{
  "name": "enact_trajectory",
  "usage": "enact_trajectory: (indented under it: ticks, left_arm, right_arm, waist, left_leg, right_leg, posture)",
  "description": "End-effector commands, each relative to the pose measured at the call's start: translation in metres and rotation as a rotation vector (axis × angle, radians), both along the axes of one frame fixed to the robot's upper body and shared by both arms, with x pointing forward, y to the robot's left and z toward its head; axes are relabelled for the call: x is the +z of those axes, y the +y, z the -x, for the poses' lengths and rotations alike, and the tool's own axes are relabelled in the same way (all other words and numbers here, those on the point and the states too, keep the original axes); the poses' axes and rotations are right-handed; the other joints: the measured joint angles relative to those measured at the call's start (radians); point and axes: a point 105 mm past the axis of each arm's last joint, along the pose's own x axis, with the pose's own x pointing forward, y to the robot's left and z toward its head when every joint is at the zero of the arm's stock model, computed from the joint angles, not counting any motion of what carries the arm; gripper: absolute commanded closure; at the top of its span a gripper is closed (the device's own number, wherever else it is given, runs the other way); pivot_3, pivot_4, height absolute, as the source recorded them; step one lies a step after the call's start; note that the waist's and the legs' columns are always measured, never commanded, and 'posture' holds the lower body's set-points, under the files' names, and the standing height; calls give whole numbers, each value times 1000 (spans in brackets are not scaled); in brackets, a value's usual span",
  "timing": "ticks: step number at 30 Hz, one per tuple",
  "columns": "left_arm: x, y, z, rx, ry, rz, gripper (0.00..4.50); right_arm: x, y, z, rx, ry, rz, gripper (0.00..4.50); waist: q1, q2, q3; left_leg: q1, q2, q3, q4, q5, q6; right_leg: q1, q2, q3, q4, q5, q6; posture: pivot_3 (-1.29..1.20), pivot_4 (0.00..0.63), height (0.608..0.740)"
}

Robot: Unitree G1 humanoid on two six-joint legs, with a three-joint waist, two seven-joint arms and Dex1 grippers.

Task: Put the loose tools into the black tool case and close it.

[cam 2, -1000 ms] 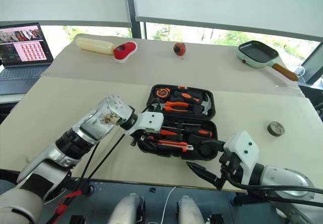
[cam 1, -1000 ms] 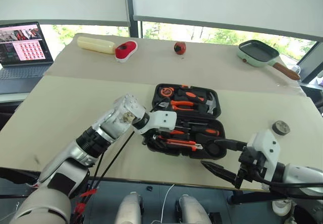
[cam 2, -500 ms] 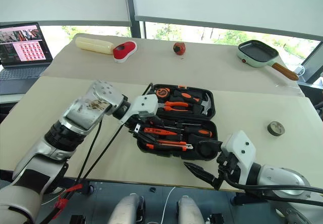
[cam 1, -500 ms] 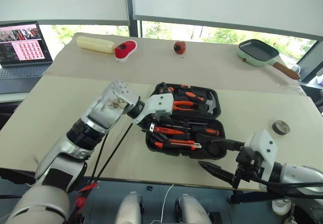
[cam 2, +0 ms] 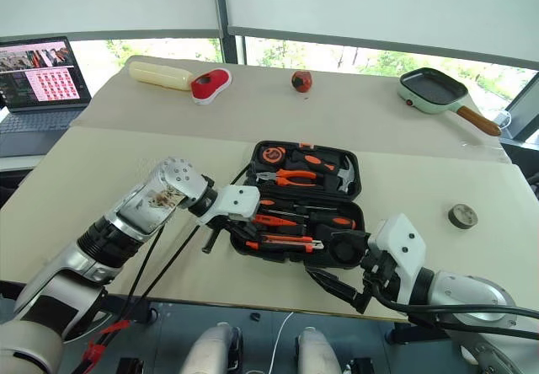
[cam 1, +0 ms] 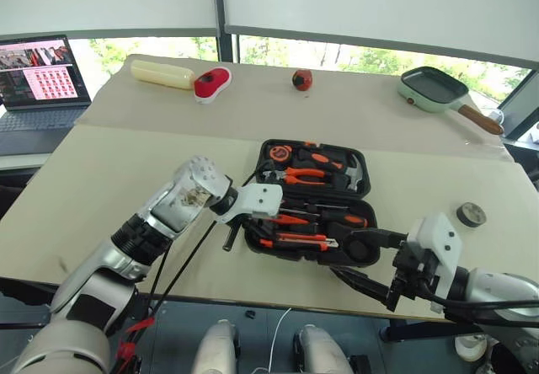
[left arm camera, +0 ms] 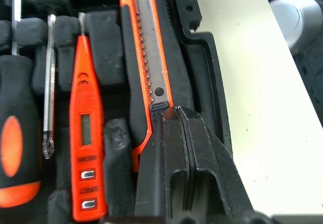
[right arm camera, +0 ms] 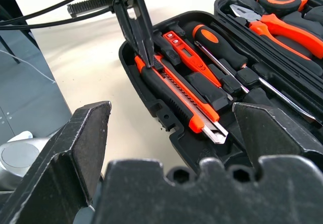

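The black tool case lies open on the table, its lid half on the far side and its tray half on the near side, with the hinge line running left to right between them. The left pincer has its two fingers pressed together with nothing between them, and its tip rests on the left end of the utility knife, which lies in the nearest slot of the tray with its long axis running left to right along the near edge. Just beyond it sit the slim orange tester screwdriver and a black-and-orange screwdriver, parallel to the knife. The right pincer hangs just off the near right corner of the case, its fingers spread wide and empty, pointing left toward the tray. A small dark tape roll lies on the table well to the right of the case, so the right arm is clearly the nearer one for fetching it. Closing would likely mean swinging the far half over toward the near edge.
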Motion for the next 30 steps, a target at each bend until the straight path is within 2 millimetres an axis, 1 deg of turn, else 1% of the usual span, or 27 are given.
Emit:
enact_trajectory:
  ticks: [1, 3, 6, 8, 10, 12, 14, 16, 18, 25, 30]
  left_arm:
    - [-15, 5, -4, -5, -44, -78, 4455]
    - [-20, 1, -10, 7, -87, -85, 4455]
    - [-19, -2, -8, 2, -67, -69, 4455]
    - [-10, -5, -9, 12, -51, -35, 4455]
    - [8, -12, -11, 38, -7, 37, 4455]
    - [23, -18, -15, 65, 28, 97, 4455]
    - [30, -24, -20, 84, 24, 128, 4455]
    - [28, -28, -24, 77, -4, 127, 4455]
    - [21, -32, -23, 63, -10, 115, 4455]
    - [3, -44, -10, -33, -23, 78, 4455]
    - [-2, -46, -9, -59, -37, 71, 4455]
  right_arm:
    - [7, 4, -1, 20, -31, -21, 0]
    - [7, 5, -1, 22, -33, -24, 0]
    - [8, 5, -2, 21, -34, -24, 0]
    - [8, 5, -2, 19, -34, -24, 0]
    - [8, 4, -1, 15, -34, -22, 0]
    - [8, 3, -1, 11, -34, -21, 0]
    - [7, 3, -1, 8, -33, -21, 0]
    - [7, 3, -2, 7, -34, -22, 0]
    - [7, 4, -3, 6, -36, -24, 0]
    - [7, 3, -3, -3, -37, -24, 0]
    - [5, 2, -2, -8, -31, -23, 0]
  waist:
    - [0, 0, 0]
    - [1, 1, -1]
    - [7, 1, -1]
    - [7, 1, -1]
    - [7, 1, -1]
    - [7, 1, -1]
    - [4, 1, 0]
    - [2, 1, -1]
    - [-1, 1, -1]
    - [-3, 1, 0]
    - [-1, 1, 0]
  left_leg:
    - [0, 0, 0, 0, 0, 0]
    - [1, 0, 0, 0, 0, 0]
    - [3, -1, -1, 0, 0, 0]
    - [5, -1, -1, 0, 0, 1]
    - [8, -1, -1, 0, 0, 1]
    - [7, -1, -2, 0, 1, 1]
    - [6, -1, -2, 0, 1, 2]
    - [6, -2, -3, 0, 1, 2]
    - [6, -2, -3, -1, 0, 2]
    - [6, -3, -4, -2, 0, 2]
    - [5, -3, -4, -2, 0, 2]
  right_leg:
    - [0, 0, 0, 0, 0, 0]
    - [1, 0, 0, 0, 0, 0]
    - [6, 0, 0, -1, 0, 1]
    - [10, 0, 0, -3, 0, 1]
    - [13, 0, 0, -6, -1, 0]
    - [13, -1, -1, -7, -1, 0]
    - [12, 0, -1, -7, -1, 1]
    - [12, 0, -1, -7, -1, 2]
    - [12, -1, -1, -7, -1, 3]
    - [12, -1, -1, -7, -2, 2]
    - [12, -1, -1, -8, -2, 2]
  posture:
    - [0, 150, 740]
    - [0, 150, 740]
    - [0, 150, 740]
    - [0, 150, 740]
    - [0, 150, 740]
    - [0, 150, 740]
    - [0, 150, 740]
    - [0, 150, 740]
    - [0, 150, 740]
    - [0, 150, 740]
    - [0, 150, 740]
